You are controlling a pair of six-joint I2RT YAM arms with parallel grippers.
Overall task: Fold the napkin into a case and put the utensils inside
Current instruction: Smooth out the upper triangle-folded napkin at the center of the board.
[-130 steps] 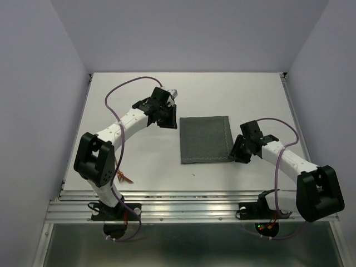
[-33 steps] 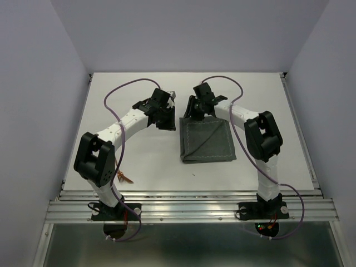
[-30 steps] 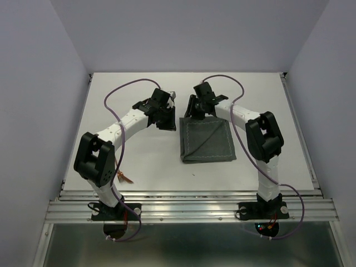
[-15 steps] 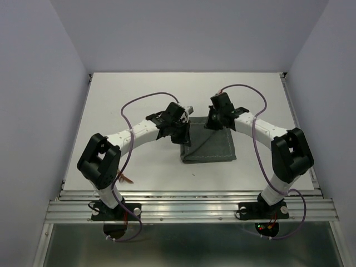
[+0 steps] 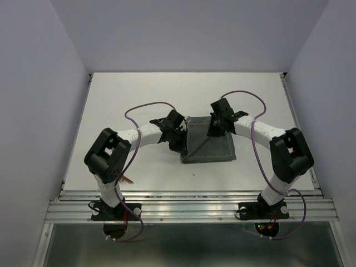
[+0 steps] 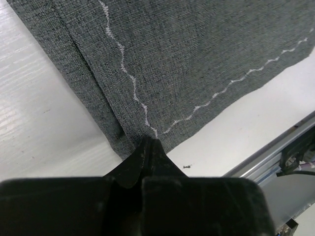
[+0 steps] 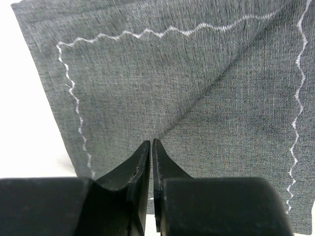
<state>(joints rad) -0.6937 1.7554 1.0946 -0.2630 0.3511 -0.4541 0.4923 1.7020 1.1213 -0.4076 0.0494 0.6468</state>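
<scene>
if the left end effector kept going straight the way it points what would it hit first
The napkin: the left end effector is shut right at its corner, seemingly pinching it, with the table just beneath.

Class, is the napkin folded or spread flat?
Folded: the napkin shows stacked layers along one edge, and a diagonal fold crosses its top layer.

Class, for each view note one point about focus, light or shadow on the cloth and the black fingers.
Top external view: soft even light, only faint shadows round the grey-green stitched cloth napkin. Left wrist view: weave crisp, left gripper a dark blurred mass up close, white table nearly washed out. Right wrist view: weave sharp too, right gripper dark and soft-edged.
</scene>
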